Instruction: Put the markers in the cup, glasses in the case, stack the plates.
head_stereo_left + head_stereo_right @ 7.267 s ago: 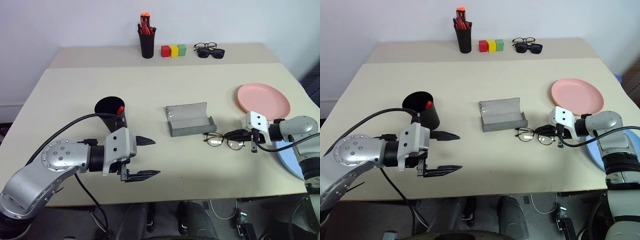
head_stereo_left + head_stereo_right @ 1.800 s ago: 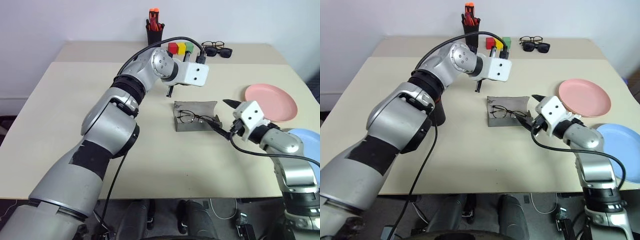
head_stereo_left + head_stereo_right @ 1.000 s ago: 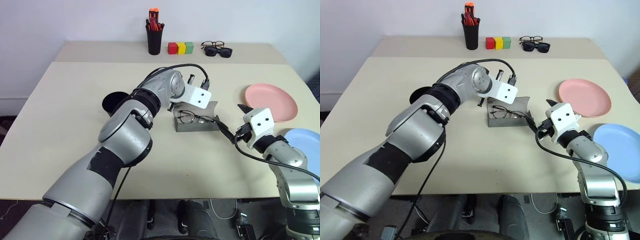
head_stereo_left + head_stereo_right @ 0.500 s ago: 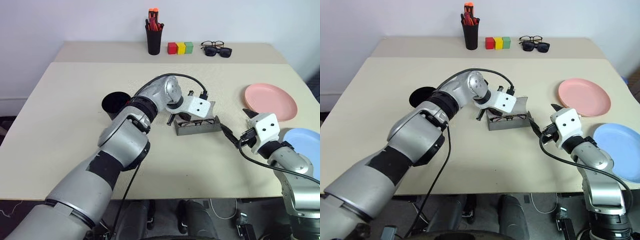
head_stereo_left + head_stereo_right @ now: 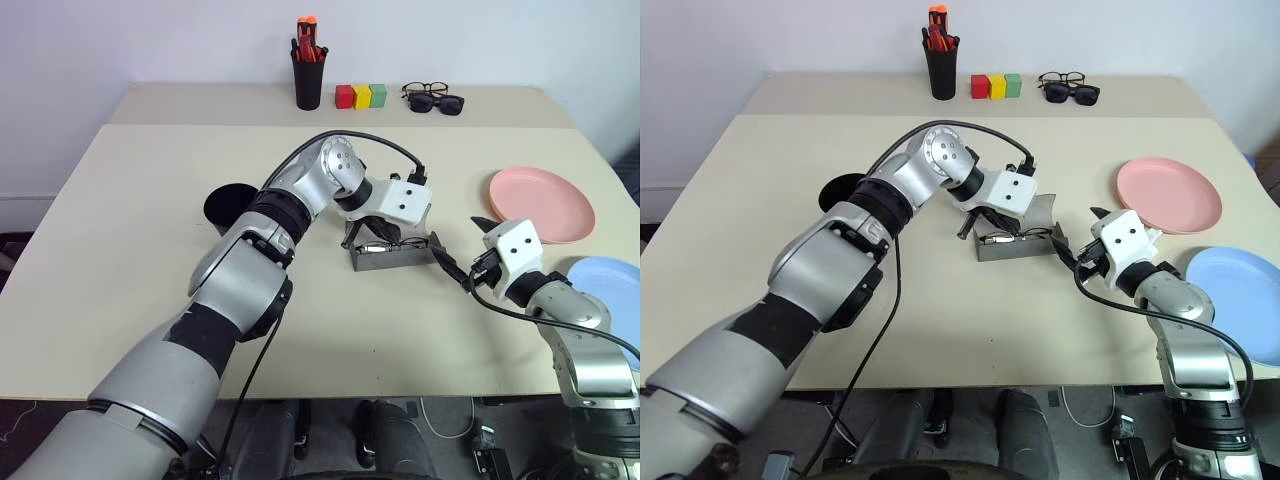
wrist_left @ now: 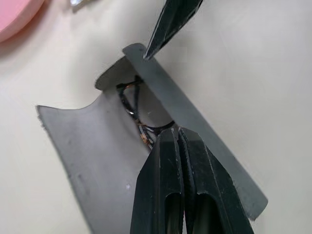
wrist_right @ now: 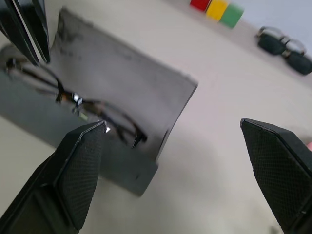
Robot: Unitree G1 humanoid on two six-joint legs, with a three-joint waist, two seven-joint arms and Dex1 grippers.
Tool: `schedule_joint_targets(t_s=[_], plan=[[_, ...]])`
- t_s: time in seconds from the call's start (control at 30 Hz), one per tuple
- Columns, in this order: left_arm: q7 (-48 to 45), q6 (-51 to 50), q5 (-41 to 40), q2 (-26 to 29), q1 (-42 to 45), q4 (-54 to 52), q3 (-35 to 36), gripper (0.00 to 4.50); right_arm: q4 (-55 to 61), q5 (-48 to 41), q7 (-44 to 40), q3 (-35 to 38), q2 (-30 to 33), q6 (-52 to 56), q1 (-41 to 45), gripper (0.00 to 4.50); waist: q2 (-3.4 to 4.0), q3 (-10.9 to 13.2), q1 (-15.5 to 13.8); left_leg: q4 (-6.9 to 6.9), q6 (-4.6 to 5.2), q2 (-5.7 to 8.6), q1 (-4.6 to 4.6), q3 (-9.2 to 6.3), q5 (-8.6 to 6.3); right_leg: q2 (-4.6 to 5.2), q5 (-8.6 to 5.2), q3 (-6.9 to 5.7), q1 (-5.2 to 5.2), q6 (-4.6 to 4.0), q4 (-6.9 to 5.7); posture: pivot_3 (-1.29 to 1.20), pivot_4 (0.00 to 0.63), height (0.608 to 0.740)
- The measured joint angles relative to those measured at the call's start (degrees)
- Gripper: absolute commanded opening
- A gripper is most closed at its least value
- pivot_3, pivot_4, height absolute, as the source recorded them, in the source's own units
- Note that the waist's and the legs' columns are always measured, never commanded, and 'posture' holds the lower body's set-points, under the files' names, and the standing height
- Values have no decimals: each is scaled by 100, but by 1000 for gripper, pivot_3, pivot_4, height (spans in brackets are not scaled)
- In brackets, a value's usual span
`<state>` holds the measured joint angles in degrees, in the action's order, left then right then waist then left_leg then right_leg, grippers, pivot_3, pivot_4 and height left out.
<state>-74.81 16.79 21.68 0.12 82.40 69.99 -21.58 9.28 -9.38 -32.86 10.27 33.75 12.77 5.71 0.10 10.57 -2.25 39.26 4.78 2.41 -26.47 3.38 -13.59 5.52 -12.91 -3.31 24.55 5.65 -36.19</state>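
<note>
Settling the glasses point(image 7: 80, 105) into the open grey case point(image 5: 1015, 243) at the middle of the counter point(image 5: 150, 260) is the step in hand.

Item, left gripper point(image 6: 178, 146): jaws pressed fully together, holding nothing, tips down in the tray of the case, on or just beside the frame of the glasses. Whether they touch the wire cannot be told.

Item, right gripper point(image 7: 175, 131): jaws spread wide and empty, one tip at the right end of the case, whose lid stands up behind.

Item, glasses: lying lengthwise in the tray, lenses toward the front wall.

Item, plates: pink plate point(image 5: 541, 203) and blue plate point(image 5: 607, 290) lie apart at the right of the counter, not stacked.

Item, black cup point(image 5: 228, 203): left of the case, partly behind the left arm; its contents cannot be made out.

Handling note: nudge the frame with the closed tips lightly and along the tray, so the thin wire does not bend or spring out. The right gripper should steady the end of the case so it cannot slide. Clear both arms before the lid is folded down.

Change since half a second ago: the left gripper has shifted a little to the right along the case and its tips still point down into the tray; the right gripper has come closer to the end of the case.
</note>
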Motion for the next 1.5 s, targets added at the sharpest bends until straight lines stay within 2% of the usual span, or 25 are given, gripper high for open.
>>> schedule_joint_targets(t_s=[0.23,0.43,0.53,0.63,0.73,0.9,1.03,1.17,1.33,1.5], plan=[[148,-288,-122,-152,-344,-280,1,59,28,-53,-99,120,114,-71,-142,4500,1,-1,-2,2,0,0,1,1,0,-1,0,0,-1,0,-2,0,150,740],[215,-896,-218,-170,-408,-675,-12,59,717,-347,61,769,78,205,-758,4500,5,-3,-16,1,0,0,1,-2,0,1,0,0,-3,0,-2,0,150,740],[298,-1267,-220,-191,-566,-940,-43,898,1282,-598,307,1266,-167,397,-1276,4500,9,-6,-6,1,0,0,3,-3,-1,1,0,1,-5,0,-2,0,150,740],[145,-1507,-224,-120,-792,-1188,-152,2416,1820,-830,688,1610,-698,404,-1691,4500,15,-9,13,1,0,-1,6,-3,-1,0,0,5,-4,0,-4,0,150,740],[11,-1806,-245,-68,-941,-1528,-212,3899,2169,-1124,1046,1841,-1202,317,-1736,4500,19,-12,15,2,-2,-1,8,-3,0,0,-1,7,-4,-1,-5,0,150,740],[-136,-2252,-252,124,-1098,-2003,-280,3899,2775,-1770,845,1908,-1321,271,-2245,4500,23,-14,-9,2,-2,0,8,-4,0,0,-1,6,-7,-2,-4,0,150,740],[-258,-2530,-245,210,-1229,-2227,-450,3899,3109,-2451,211,2078,-883,601,-3229,4500,23,-14,-17,2,3,0,7,-4,-2,1,-1,6,-9,-3,-1,0,150,740],[-300,-2703,-264,200,-1244,-2348,-480,3899,3194,-3028,-332,2699,-475,831,-4064,4500,23,-14,-4,2,3,0,9,-4,-3,2,-7,7,-13,-12,7,0,150,740],[-281,-2885,-299,169,-1244,-2360,-534,3899,3203,-3324,-738,3111,-171,947,-4525,4500,29,-18,4,2,2,-3,14,-4,-3,2,-13,10,-12,-22,6,0,150,740],[-197,-2997,-298,174,-1244,-2330,-646,3899,3203,-3462,-880,3200,-112,971,-4603,4500,28,-18,-6,2,1,-3,12,-4,-3,4,-13,10,-11,-22,7,0,150,740]])
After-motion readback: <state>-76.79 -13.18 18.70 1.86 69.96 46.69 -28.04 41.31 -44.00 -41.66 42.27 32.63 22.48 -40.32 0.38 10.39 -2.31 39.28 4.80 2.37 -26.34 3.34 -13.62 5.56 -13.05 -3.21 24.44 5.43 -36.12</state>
